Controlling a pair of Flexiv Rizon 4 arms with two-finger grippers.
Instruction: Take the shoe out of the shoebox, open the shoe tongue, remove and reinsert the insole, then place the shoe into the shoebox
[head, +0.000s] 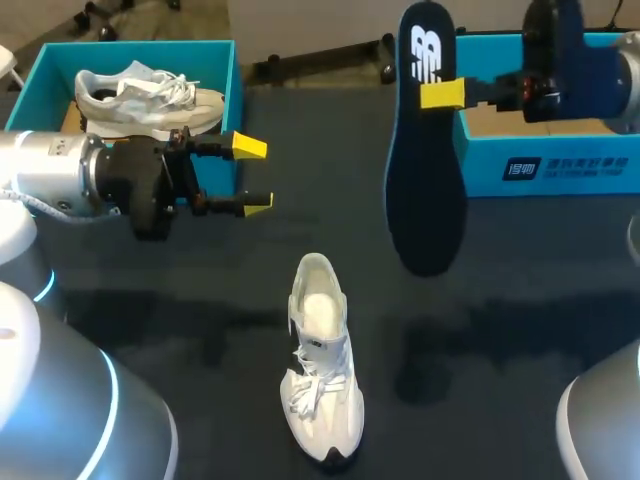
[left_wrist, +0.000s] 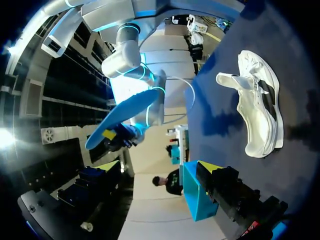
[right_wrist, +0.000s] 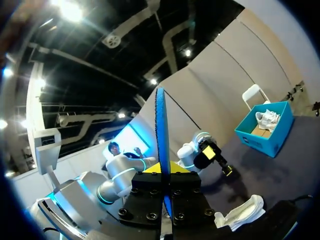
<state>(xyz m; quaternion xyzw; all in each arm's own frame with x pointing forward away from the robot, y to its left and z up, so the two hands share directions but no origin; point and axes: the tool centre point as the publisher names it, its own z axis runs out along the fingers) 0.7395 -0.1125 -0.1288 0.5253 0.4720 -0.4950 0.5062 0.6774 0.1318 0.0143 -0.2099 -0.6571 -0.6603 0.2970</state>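
Insole (head: 425, 170): dark, hanging upright above the tabletop (head: 520, 300), clamped near its upper end in my right hand (head: 442, 94), just in front of the right shoebox (head: 560, 165).
Shoe (head: 320, 360): white, standing mid-tabletop, apart from both hands.
My left hand (head: 250, 176): fingers apart, empty, beside the left shoebox (head: 236, 90), which holds a second shoe (head: 150, 100).

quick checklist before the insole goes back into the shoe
1. Insole clamped in the right gripper, lifted: ok.
2. Shoe upright, opening facing up: ok.
3. Left gripper steadying the shoe: not ok, it is open and apart from it.
4. Insole lined up over the opening: not ok, it hangs off to one side.
5. Path from insole to shoe free of other things: ok.
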